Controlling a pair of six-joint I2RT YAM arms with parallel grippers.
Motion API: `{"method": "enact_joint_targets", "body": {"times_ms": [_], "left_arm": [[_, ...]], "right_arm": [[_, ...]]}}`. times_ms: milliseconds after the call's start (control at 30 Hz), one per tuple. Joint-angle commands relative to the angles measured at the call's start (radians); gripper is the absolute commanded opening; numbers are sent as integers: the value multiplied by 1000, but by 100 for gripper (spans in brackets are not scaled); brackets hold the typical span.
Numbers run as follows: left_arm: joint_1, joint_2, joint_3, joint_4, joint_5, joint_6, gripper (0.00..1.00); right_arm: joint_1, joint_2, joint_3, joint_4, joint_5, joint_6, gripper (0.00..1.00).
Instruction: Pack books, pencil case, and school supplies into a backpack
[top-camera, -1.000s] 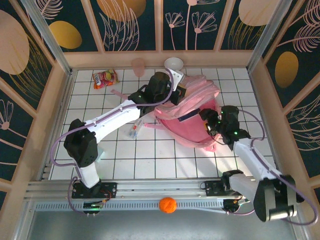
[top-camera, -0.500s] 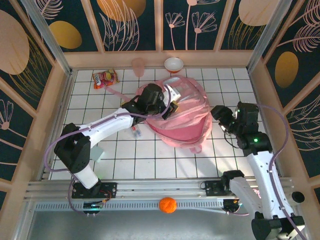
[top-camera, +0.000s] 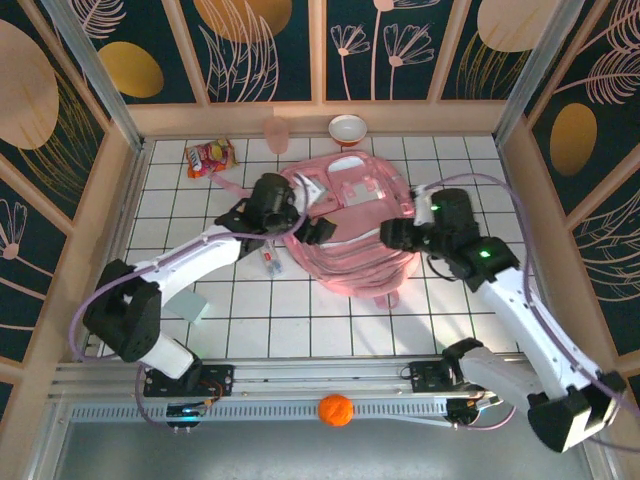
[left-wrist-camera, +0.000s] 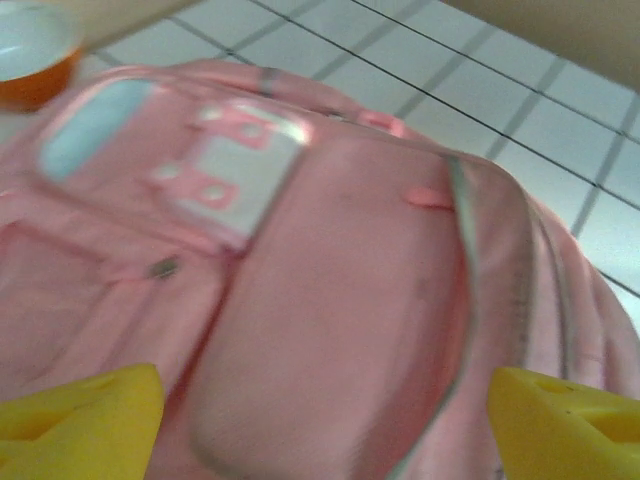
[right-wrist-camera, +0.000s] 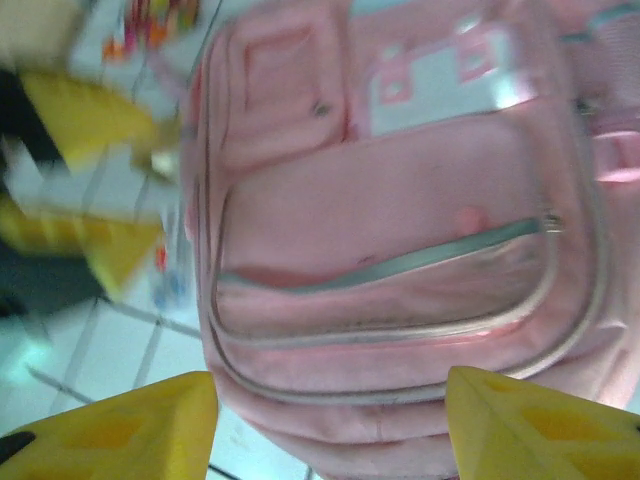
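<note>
The pink backpack (top-camera: 352, 215) lies flat on the tiled table, front pockets up and main compartment unzipped. My left gripper (top-camera: 314, 230) hovers at its left side, open, its yellow fingertips (left-wrist-camera: 85, 420) spread wide over the front pocket (left-wrist-camera: 330, 330) with nothing between them. From the right, my right gripper (top-camera: 394, 236) reaches over the bag, open and empty, jaws astride the lower pocket (right-wrist-camera: 400, 240). One of the school supplies, a slim clear-white oblong with red marks (top-camera: 270, 262), lies on the tiles left of the bag. The books and the pencil case are out of view.
A red-orange snack packet (top-camera: 208, 157), a pink cup (top-camera: 276, 133) and a white-and-orange bowl (top-camera: 348, 128) stand along the back wall. A pale green block (top-camera: 192, 305) lies near the left arm. An orange ball (top-camera: 336, 410) rests on the front rail.
My left gripper has opened and let go of the backpack, which has dropped flat. The left arm drew back to the left; the right arm rose and turned its gripper above the bag.
</note>
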Motion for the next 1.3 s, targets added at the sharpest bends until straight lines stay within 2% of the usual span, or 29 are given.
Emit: {"method": "enact_joint_targets", "body": {"times_ms": [0, 133, 233, 367, 433, 600, 833, 1033, 1200, 1267], "left_arm": [[69, -91, -92, 122, -43, -209, 84], [167, -166, -210, 181, -63, -332, 85], [210, -201, -268, 207, -52, -372, 85], [218, -235, -304, 222, -56, -380, 85], [220, -240, -314, 225, -56, -388, 85], [220, -241, -327, 240, -47, -406, 85], [220, -238, -348, 266, -40, -437, 85], [220, -234, -356, 282, -30, -449, 85], [220, -233, -366, 278, -33, -450, 84], [220, -239, -370, 276, -37, -459, 84]], "right_arm": [[161, 91, -3, -39, 115, -314, 62], [333, 230, -45, -17, 234, -506, 64], [374, 285, -97, 102, 301, -594, 65], [376, 333, -160, 288, 371, -664, 67], [376, 372, -170, 330, 364, -688, 68], [381, 459, -163, 278, 252, -761, 70], [378, 433, -119, 185, 189, -814, 73], [385, 414, -177, 189, 289, -836, 74], [382, 443, -270, 408, 402, -844, 73], [385, 459, -285, 470, 424, -844, 64]]}}
